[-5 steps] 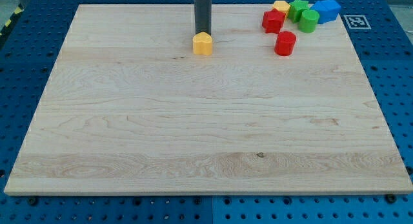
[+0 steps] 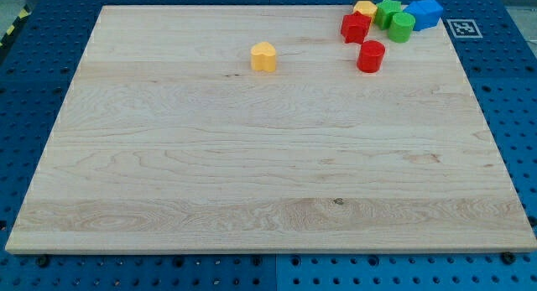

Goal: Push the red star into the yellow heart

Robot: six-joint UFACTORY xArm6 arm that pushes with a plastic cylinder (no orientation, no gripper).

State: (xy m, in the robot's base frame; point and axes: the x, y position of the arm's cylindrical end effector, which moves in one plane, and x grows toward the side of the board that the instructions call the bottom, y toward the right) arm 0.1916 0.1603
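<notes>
Wood board [image 2: 268, 182]: pale and smooth, the only view I have; I place everything from the yellow heart.
Yellow heart [image 2: 263, 56]: sits alone on the board, toward the view's top, with bare wood all round it.
Red star [image 2: 355, 27]: well apart from the yellow heart, to the view's right and a bit nearer the view's top. Its shape is small and hard to make out, so I take this blocky red piece for the star.
Red cylinder [image 2: 371, 55]: just below the red star, level with the yellow heart, on the view's right of it.
Other blocks: a yellow block [image 2: 365, 7], two green blocks [image 2: 388, 11] [image 2: 402, 27] and a blue block [image 2: 425, 13] sit in a bunch past the red star, further from the yellow heart.
My tip: I can just see it as a dark shape at the view's top edge, right behind the yellow block, but I cannot tell how high it is.
How the star will handle: I think it is light, hard and slides easily on the wood. It may spin if I push off-centre.
Where to push: on the star's side that faces away from the yellow heart, where the green blocks crowd it.
Containers: none here, nothing holds anything.
</notes>
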